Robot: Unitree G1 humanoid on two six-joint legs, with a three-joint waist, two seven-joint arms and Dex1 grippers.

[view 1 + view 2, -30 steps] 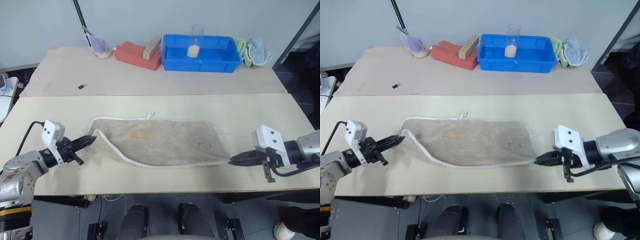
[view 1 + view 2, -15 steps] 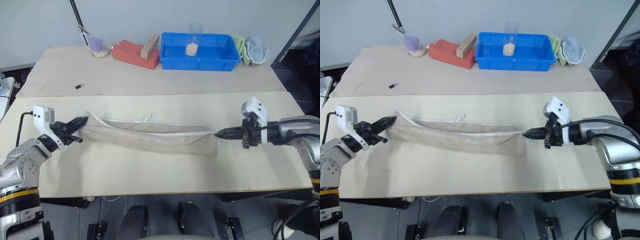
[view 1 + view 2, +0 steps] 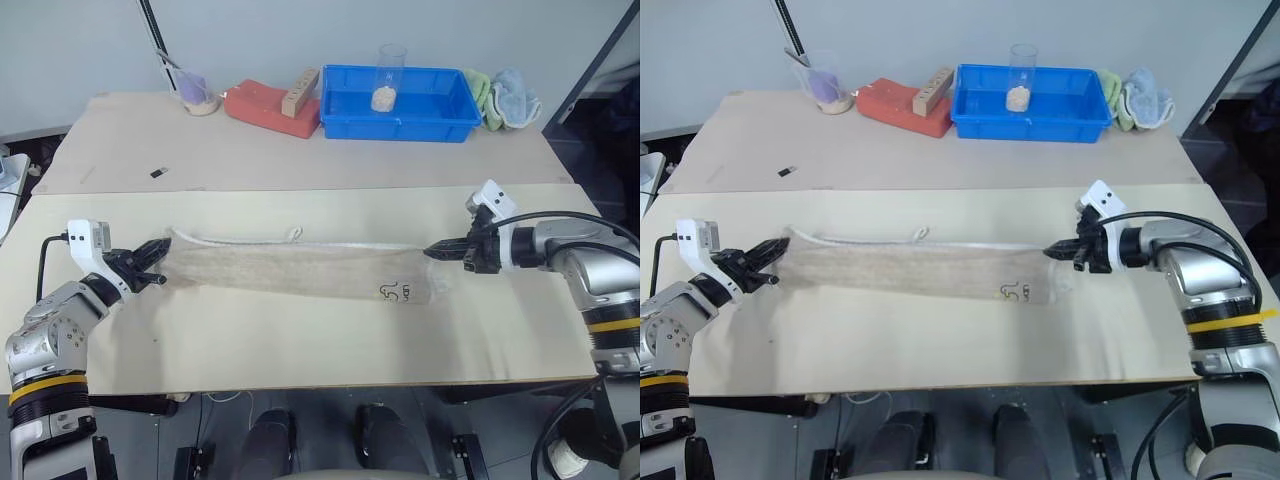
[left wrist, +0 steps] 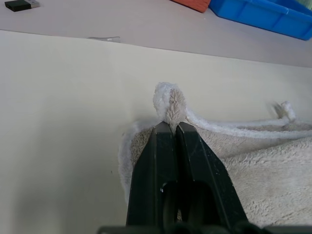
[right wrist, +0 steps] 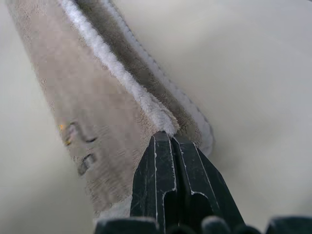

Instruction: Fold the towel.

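Presently the towel (image 3: 300, 270), tan terry with white stitched edging and a small dark printed mark, lies doubled into a long narrow band across the near table (image 3: 300, 340). The left gripper (image 3: 158, 273) is clamped shut on one end corner, the right gripper (image 3: 432, 253) likewise pinching the opposite corner, fingers fully together. A second ago the cloth lay broad and slack; both grippers have since carried their corners toward the far edge.

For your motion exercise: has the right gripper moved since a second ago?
Yes. The right gripper, shut on the towel, has moved from near the table's front edge toward the blue bin.
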